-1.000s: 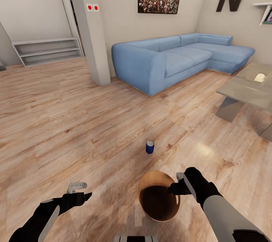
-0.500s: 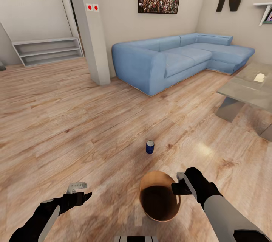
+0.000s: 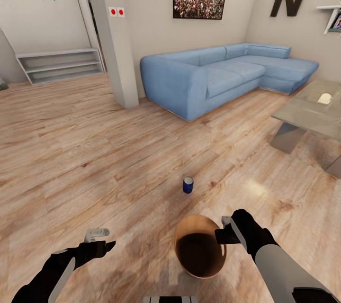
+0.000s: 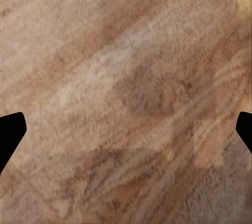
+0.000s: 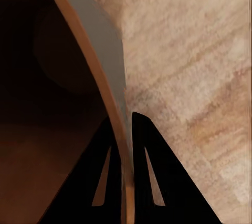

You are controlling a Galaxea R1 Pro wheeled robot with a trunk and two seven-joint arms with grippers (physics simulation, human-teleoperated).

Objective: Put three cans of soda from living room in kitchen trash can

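Note:
A dark blue can of soda (image 3: 188, 184) with a pale top stands upright on the wood floor in the head view, a short way beyond the trash can (image 3: 199, 246). The trash can is a round copper-brown bin held just in front of me, its inside dark. My right gripper (image 3: 221, 235) is shut on its right rim; the right wrist view shows the rim (image 5: 100, 85) pinched between the two dark fingers (image 5: 152, 177). My left gripper (image 3: 102, 240) hangs open over bare floor at the lower left, its fingertips (image 4: 10, 135) at that wrist view's edges with nothing between them.
This is the living room: a light-blue sectional sofa (image 3: 222, 73) at the back, a glass coffee table (image 3: 310, 113) at the right, a pale pillar (image 3: 111, 38) left of the sofa, low grey shelves (image 3: 59, 64) at the far left wall. Wood floor spreads between them.
The picture has shifted very slightly, so the camera moved a touch. The can, the bin and both grippers hold the same places.

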